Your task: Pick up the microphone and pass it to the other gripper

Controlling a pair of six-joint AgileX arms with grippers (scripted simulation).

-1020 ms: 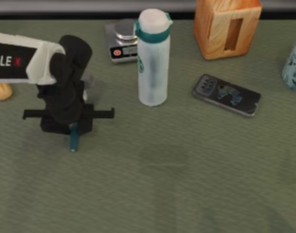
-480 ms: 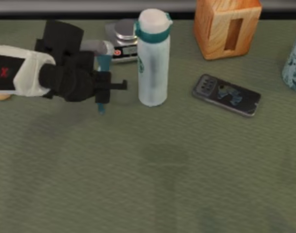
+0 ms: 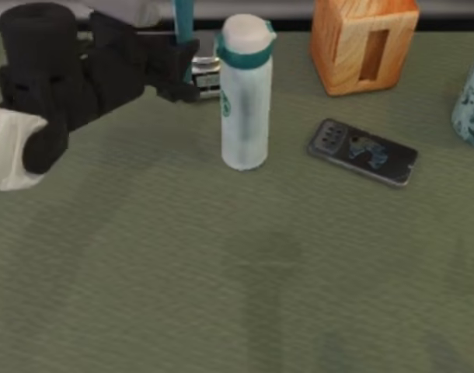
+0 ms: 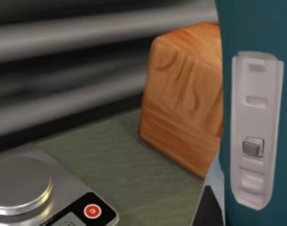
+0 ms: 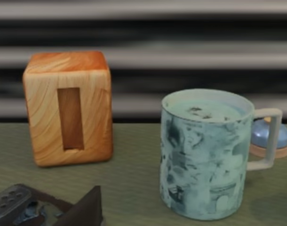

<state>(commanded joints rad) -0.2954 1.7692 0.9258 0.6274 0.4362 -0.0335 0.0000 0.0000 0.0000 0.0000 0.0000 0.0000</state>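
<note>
The microphone (image 3: pixel 182 22) is lifted high at the table's back left, its teal handle rising toward the camera and its head out of the picture. My left gripper (image 3: pixel 181 68) is shut on it, just left of the white bottle. In the left wrist view the teal handle (image 4: pixel 256 37) with its white switch patch (image 4: pixel 256 127) stands very close. A dark fingertip (image 4: pixel 207 212) lies beside it. My right gripper (image 5: pixel 84 212) is out of the top view and shows only as a dark wedge in the right wrist view.
A tall white bottle (image 3: pixel 245 93) with a teal band stands right of the left gripper. Behind it is a kitchen scale (image 4: pixel 21 188). A wooden box (image 3: pixel 364 43) stands at the back, a phone (image 3: pixel 363 151) lies to the right, and a patterned mug (image 5: pixel 204 155) stands at the far right.
My left arm has risen and swung toward the table's back with the microphone, from low over the table to high beside the bottle. The handle now points upward.
</note>
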